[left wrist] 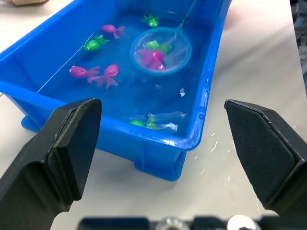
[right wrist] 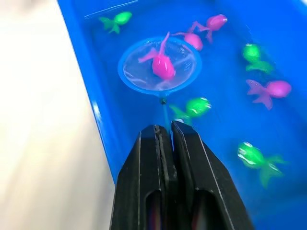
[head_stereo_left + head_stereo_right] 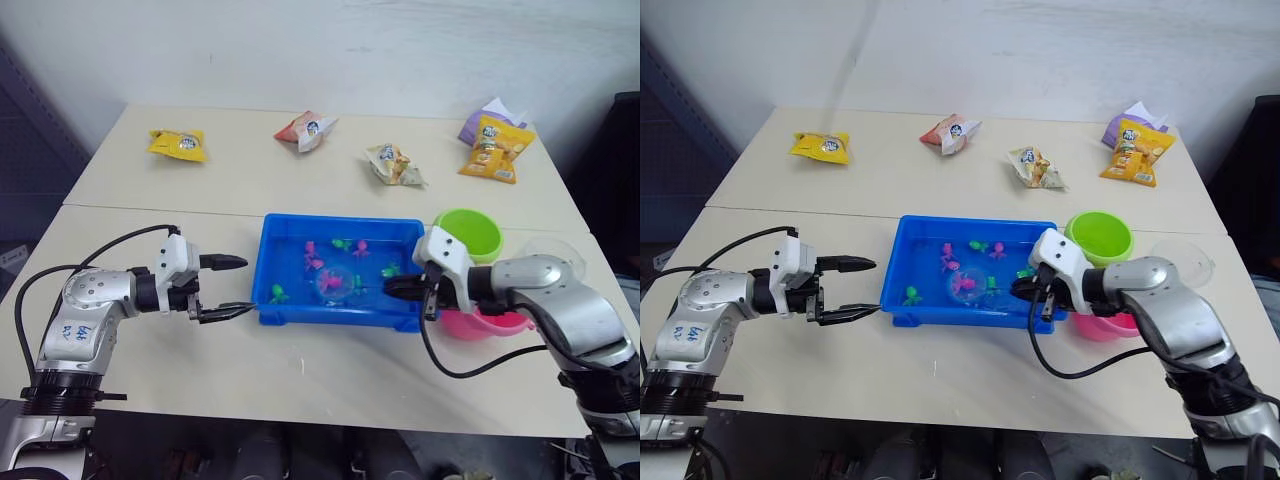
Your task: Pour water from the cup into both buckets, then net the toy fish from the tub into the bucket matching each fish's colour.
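The left gripper (image 3: 228, 288) waits released beside the tub (image 3: 275, 238); the right gripper (image 2: 165, 132) grasps the net (image 2: 159, 65), a pink fish (image 2: 162, 66) inside.

1. Even, soft indoor light — the pale wooden table (image 3: 300, 370) reads bright, with only faint shadows.
2. Small white glints sit on the water in the shallow bright blue plastic tub (image 1: 158, 158).
3. Right wrist view — the table is washed out, and the black gripper fingers (image 2: 153, 191) close to the lens look soft.
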You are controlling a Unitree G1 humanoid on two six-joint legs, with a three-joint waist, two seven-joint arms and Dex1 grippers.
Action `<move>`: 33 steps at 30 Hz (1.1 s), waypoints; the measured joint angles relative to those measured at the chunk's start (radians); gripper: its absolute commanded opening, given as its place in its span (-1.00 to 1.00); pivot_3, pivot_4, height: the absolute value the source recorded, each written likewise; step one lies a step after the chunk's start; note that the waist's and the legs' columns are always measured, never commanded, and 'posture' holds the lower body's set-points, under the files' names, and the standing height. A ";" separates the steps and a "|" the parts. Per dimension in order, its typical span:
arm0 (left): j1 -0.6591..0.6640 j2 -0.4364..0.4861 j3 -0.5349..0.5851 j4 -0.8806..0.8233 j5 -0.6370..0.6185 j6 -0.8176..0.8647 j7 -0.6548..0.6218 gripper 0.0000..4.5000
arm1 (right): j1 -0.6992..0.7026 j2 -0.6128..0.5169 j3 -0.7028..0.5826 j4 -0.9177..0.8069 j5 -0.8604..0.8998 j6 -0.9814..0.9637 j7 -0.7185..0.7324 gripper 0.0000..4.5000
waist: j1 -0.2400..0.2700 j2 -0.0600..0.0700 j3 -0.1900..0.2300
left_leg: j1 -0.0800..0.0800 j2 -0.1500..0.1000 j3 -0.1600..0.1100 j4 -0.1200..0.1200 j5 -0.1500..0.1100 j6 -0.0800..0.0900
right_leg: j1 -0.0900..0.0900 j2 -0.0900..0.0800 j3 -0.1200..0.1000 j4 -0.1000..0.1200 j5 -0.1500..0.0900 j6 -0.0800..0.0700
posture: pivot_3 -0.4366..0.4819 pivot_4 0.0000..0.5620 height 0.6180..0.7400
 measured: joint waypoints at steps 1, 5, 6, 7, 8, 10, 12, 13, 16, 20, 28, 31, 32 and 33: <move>-0.006 -0.005 0.000 0.000 -0.005 0.000 -0.001 0.96 | 0.013 -0.007 -0.023 -0.012 0.008 -0.002 0.001 -1.00 | 0.000 0.000 0.000 | 0.000 0.000 0.000 0.000 0.000 0.000 | 0.000 0.000 0.000 0.000 0.000 0.000 | -0.05 -0.47 0.97; -0.069 -0.033 -0.011 -0.002 -0.026 0.034 -0.014 0.96 | 0.103 -0.024 -0.149 -0.082 0.064 -0.024 -0.004 -1.00 | -0.001 0.000 0.000 | 0.000 0.000 0.000 0.000 0.000 0.000 | 0.000 0.000 0.000 0.000 0.000 0.000 | -0.05 -0.47 0.97; -0.095 -0.049 -0.016 -0.005 -0.039 0.049 -0.016 0.96 | 0.140 -0.025 -0.190 -0.105 0.081 -0.033 -0.007 -1.00 | 0.000 0.000 0.000 | 0.000 0.000 0.000 0.000 0.000 0.000 | 0.001 0.001 0.000 0.000 0.000 0.000 | -0.05 -0.47 0.97; -0.109 -0.055 -0.019 -0.008 -0.049 0.060 -0.019 0.96 | 0.159 -0.025 -0.213 -0.121 0.091 -0.042 -0.009 -1.00 | 0.000 0.000 0.000 | 0.000 0.000 0.000 0.000 0.000 0.000 | 0.001 0.001 0.000 0.000 0.000 0.000 | -0.05 -0.47 0.97; -0.125 -0.061 -0.023 -0.011 -0.057 0.076 -0.025 0.96 | 0.198 -0.024 -0.250 -0.148 0.101 -0.065 -0.013 -1.00 | 0.000 0.000 0.000 | 0.000 0.000 0.000 0.000 0.000 0.000 | 0.001 0.001 0.000 0.001 0.000 0.000 | -0.05 -0.47 0.97; -0.142 -0.068 -0.031 -0.012 -0.060 0.090 -0.032 0.96 | 0.254 -0.020 -0.296 -0.176 0.112 -0.087 -0.021 -1.00 | -0.003 0.000 0.000 | 0.000 0.000 0.000 0.000 0.000 0.000 | 0.001 0.001 0.000 0.001 0.000 0.000 | -0.05 -0.47 0.97; -0.174 -0.090 -0.042 -0.008 -0.064 0.108 -0.032 0.96 | 0.318 0.010 -0.359 -0.197 0.136 -0.101 -0.044 -1.00 | -0.001 0.000 0.000 | 0.000 0.000 0.000 0.001 0.000 0.000 | 0.001 0.002 0.000 0.001 0.000 0.000 | -0.05 -0.47 0.97; -0.189 -0.100 -0.044 -0.007 -0.068 0.115 -0.032 0.96 | 0.343 0.032 -0.385 -0.207 0.149 -0.110 -0.055 -1.00 | 0.000 0.000 0.000 | 0.000 0.000 0.000 0.001 0.000 0.000 | 0.001 0.002 0.000 0.001 0.000 0.000 | -0.05 -0.47 0.97; -0.245 -0.143 -0.060 -0.003 -0.076 0.133 -0.039 0.96 | 0.478 0.062 -0.474 -0.241 0.165 -0.178 -0.062 -1.00 | 0.004 0.000 0.000 | 0.001 0.000 0.000 0.001 0.000 0.000 | 0.002 0.002 0.000 0.001 0.000 0.001 | -0.05 -0.47 0.97; -0.293 -0.203 -0.102 0.047 -0.075 0.133 -0.072 0.96 | 0.593 0.097 -0.617 -0.299 0.209 -0.209 -0.091 -1.00 | 0.009 0.000 0.000 | 0.001 0.000 0.001 0.001 0.000 0.000 | 0.002 0.003 0.001 0.001 0.001 0.001 | -0.05 -0.47 0.97; -0.356 -0.292 -0.147 0.141 -0.059 0.110 -0.108 0.96 | 0.800 0.202 -0.880 -0.336 0.246 -0.318 -0.143 -1.00 | 0.022 0.000 0.000 | 0.002 0.000 0.001 0.001 0.001 -0.001 | 0.002 0.004 0.003 0.000 0.001 0.001 | -0.05 -0.47 0.97; -0.369 -0.312 -0.158 0.170 -0.053 0.095 -0.128 0.96 | 0.888 0.260 -0.955 -0.345 0.227 -0.394 -0.157 -1.00 | 0.024 0.000 0.000 | 0.002 0.000 0.001 0.001 0.001 -0.001 | 0.002 0.004 0.003 0.000 0.001 0.001 | -0.05 -0.47 0.97; -0.375 -0.320 -0.160 0.182 -0.053 0.091 -0.135 0.96 | 0.924 0.272 -0.970 -0.347 0.215 -0.423 -0.157 -1.00 | 0.024 0.000 0.000 | 0.002 0.000 0.001 0.001 0.001 -0.001 | 0.002 0.004 0.003 0.000 0.001 0.001 | -0.05 -0.47 0.97; -0.381 -0.327 -0.165 0.191 -0.051 0.087 -0.142 0.96 | 0.955 0.285 -0.981 -0.345 0.195 -0.459 -0.154 -1.00 | 0.024 0.000 0.000 | 0.002 0.000 0.001 0.001 0.001 -0.001 | 0.002 0.004 0.003 0.000 0.001 0.001 | -0.05 -0.47 0.97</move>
